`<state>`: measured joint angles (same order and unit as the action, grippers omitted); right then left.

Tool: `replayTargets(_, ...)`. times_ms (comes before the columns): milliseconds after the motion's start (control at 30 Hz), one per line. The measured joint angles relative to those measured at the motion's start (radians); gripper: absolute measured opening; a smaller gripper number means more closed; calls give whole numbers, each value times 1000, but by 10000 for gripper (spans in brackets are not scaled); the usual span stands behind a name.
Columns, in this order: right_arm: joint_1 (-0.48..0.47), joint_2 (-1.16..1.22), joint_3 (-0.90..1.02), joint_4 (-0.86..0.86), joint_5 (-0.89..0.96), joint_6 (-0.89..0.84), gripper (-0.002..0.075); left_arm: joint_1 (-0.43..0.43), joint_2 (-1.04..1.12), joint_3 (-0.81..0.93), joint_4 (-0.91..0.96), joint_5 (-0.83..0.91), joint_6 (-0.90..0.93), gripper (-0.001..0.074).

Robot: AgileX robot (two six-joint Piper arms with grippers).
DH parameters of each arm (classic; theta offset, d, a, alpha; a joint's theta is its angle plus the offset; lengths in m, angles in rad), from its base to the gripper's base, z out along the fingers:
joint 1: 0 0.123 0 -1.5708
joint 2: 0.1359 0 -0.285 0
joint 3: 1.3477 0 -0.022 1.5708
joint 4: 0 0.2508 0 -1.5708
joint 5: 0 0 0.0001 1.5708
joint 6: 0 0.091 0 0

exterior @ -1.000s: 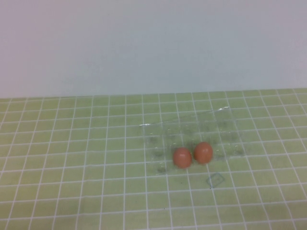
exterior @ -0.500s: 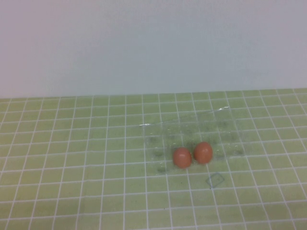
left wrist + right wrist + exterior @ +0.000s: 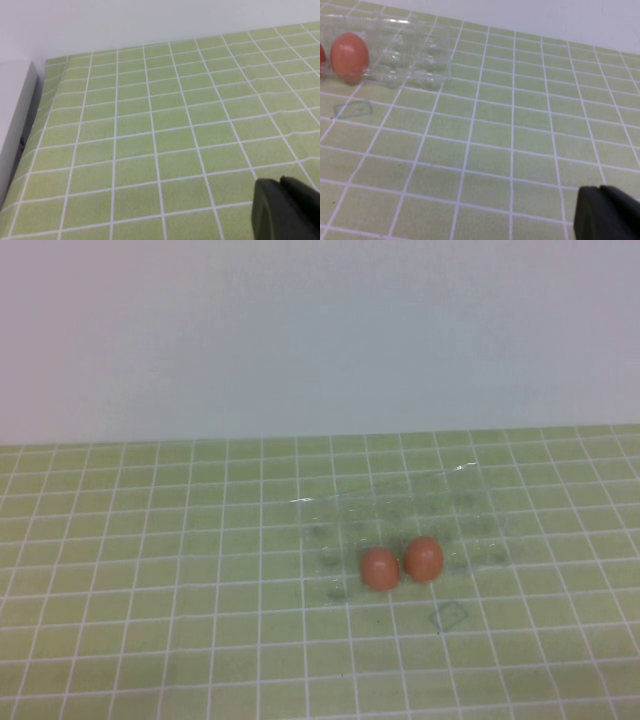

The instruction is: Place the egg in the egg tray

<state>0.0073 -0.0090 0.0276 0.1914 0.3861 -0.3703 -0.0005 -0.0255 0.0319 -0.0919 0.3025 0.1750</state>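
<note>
Two orange-brown eggs sit side by side in the front row of the clear egg tray [image 3: 400,505]: one egg [image 3: 380,568] on the left and its twin [image 3: 424,558] on the right. I cannot tell them apart. The right wrist view shows the tray [image 3: 420,55] with one egg [image 3: 349,56] in a cup and a sliver of the other at the picture's edge. Neither gripper shows in the high view. My left gripper [image 3: 281,182] is shut and empty over bare mat. My right gripper [image 3: 600,191] is shut and empty, well away from the tray.
A green mat with a white grid [image 3: 150,570] covers the table up to a pale wall. A small drawn square [image 3: 449,616] lies just in front of the tray. A white ledge [image 3: 12,120] borders the mat in the left wrist view.
</note>
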Motion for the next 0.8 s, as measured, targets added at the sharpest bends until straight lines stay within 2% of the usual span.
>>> replayTargets(267, 0, 0, 0, -12, 2, 15, -2, 0, 0, 0, 0, 0, 0, 0)
replayTargets(500, 0, 0, 0, -103, 0, 235, -2, 0, 0, 0, 0, 0, 0, 0)
replayTargets(800, 0, 0, 0, -114, -2, 229, -2, 0, 0, 0, 0, 0, 0, 0)
